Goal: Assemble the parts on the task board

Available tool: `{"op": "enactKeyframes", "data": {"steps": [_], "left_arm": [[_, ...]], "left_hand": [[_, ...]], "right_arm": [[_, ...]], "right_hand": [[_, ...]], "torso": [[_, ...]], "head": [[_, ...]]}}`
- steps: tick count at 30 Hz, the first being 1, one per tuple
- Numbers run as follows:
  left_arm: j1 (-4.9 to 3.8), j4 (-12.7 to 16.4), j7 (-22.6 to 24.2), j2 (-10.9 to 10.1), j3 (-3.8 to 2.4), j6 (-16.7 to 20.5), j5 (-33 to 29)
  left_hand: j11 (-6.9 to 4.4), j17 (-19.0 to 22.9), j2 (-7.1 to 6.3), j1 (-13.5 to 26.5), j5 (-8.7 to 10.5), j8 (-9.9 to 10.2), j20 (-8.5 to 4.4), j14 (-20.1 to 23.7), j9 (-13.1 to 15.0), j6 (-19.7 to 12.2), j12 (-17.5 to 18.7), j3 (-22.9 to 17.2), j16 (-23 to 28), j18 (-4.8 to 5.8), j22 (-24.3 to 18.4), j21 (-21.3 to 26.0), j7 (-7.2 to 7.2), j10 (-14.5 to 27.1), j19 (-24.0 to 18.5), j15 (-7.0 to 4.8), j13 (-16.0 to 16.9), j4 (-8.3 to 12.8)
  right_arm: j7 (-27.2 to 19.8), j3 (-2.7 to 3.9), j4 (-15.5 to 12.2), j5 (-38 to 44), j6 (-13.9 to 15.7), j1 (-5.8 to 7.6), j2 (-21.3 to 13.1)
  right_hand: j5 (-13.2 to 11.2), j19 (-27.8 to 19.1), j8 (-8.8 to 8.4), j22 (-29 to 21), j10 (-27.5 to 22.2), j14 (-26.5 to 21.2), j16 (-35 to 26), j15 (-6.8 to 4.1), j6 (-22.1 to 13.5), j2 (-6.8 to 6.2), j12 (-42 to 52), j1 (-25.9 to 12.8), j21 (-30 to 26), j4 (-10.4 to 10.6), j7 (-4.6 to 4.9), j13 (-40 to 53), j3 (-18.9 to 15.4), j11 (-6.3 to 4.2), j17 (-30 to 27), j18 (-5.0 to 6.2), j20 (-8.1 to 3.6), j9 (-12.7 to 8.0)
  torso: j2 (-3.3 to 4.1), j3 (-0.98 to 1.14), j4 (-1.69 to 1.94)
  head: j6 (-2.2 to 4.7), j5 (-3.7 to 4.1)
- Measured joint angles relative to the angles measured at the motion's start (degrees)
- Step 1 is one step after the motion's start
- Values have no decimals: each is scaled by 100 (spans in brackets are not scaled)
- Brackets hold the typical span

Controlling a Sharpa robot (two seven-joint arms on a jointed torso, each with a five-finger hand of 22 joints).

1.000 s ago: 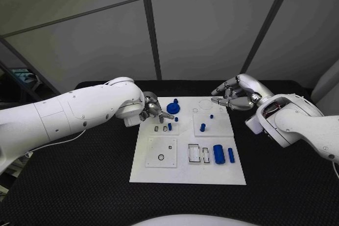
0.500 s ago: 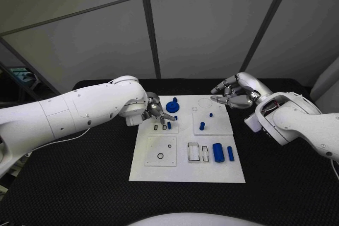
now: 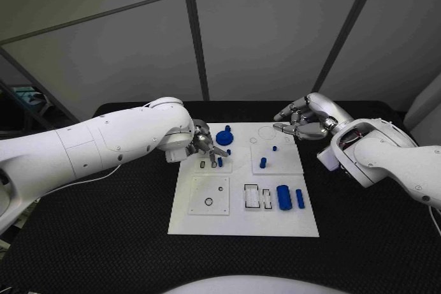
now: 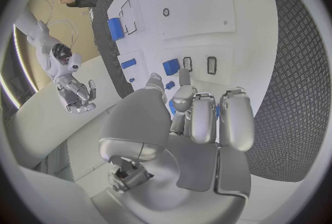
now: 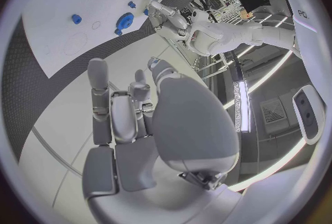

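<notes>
hidden: far-left corner of task board (image 3: pixel 241 224) at 10 o'clock, under left hand (image 3: pixel 204 147) | unclear: whether its fingers (image 4: pixel 202 119) touch small blue part (image 3: pixel 220 161) beneath, contact covered | cut off: surface (image 3: pixel 110 243) at lower picture edge | too small: shapes of tiny blue parts

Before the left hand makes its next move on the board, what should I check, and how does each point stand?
1. Left hand over the white board's far left corner: ok.
2. Left hand holding a piece: cannot tell; its fingers are curled and a small blue piece shows at their tips.
3. Two small slots beside it free: ok.
4. Right hand off the board, holding nothing: ok.
5. Blue round piece clear of the left hand: cannot tell, they are very close.
</notes>
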State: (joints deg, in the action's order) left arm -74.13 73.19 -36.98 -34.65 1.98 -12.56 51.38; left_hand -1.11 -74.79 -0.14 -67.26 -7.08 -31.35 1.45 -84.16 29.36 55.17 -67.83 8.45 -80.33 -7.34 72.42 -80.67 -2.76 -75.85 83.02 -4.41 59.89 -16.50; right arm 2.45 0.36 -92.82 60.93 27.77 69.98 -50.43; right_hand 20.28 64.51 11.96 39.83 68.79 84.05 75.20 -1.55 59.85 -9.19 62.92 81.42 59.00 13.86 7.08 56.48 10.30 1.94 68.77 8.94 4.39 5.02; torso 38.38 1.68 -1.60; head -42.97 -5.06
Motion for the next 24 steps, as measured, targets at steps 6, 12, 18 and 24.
{"op": "enactKeyframes", "data": {"steps": [6, 12, 18, 24], "left_arm": [[0, -28, 0, 25, 2, -20, 1], [0, -55, 6, 63, 3, -48, 1], [0, -84, 13, 96, 4, -78, 2], [0, -94, 18, 116, 5, -101, 3]], "left_hand": [[0, -4, 60, -60, -22, 0, -21, 0, 41, 0, 0, -15, 0, 0, 26, 0, 0, 0, 21, 0, 3, 15], [-20, -4, 113, -220, -22, -22, 0, 0, 97, -21, 0, -63, 0, -1, 26, 0, -21, 20, 41, 0, 7, 63], [-20, -4, 135, -242, -22, -22, 0, 0, 114, -41, 0, -78, 0, -1, 37, 0, 0, 20, 41, 0, 18, 78], [-20, -4, 144, -298, -22, -22, 0, 0, 135, -41, 0, -104, 0, -2, 43, 0, 0, 20, 41, 0, 25, 103]], "right_arm": [[16, 0, 17, 0, -5, 0, 24], [31, 0, 27, 0, -24, 0, 52], [44, 0, 34, 3, -43, 0, 66], [53, 0, 47, 4, -59, -1, 81]], "right_hand": [[0, 0, 0, -18, 0, 0, 0, 0, -19, 0, 0, 0, 0, 0, -19, -10, 0, 0, -8, -1, 0, 0], [32, 0, 0, 26, 0, 0, 0, 0, -19, 0, 0, 0, 0, 16, -19, 21, 16, 0, 42, -1, 0, -1], [32, 0, 0, 26, 0, 0, 0, 0, -19, 0, 0, 0, 0, 16, -19, 21, 16, 0, 42, -2, 0, -1], [32, 0, 0, 20, 0, 0, 0, 0, -19, 0, 0, 0, 0, 16, -19, 21, 16, 0, 36, -2, 1, -2]], "torso": [[0, 1, 0], [1, 2, 1], [4, 2, 1], [7, 2, 1]], "head": [[-16, 4], [-32, 3], [-54, 2], [-63, 11]]}}
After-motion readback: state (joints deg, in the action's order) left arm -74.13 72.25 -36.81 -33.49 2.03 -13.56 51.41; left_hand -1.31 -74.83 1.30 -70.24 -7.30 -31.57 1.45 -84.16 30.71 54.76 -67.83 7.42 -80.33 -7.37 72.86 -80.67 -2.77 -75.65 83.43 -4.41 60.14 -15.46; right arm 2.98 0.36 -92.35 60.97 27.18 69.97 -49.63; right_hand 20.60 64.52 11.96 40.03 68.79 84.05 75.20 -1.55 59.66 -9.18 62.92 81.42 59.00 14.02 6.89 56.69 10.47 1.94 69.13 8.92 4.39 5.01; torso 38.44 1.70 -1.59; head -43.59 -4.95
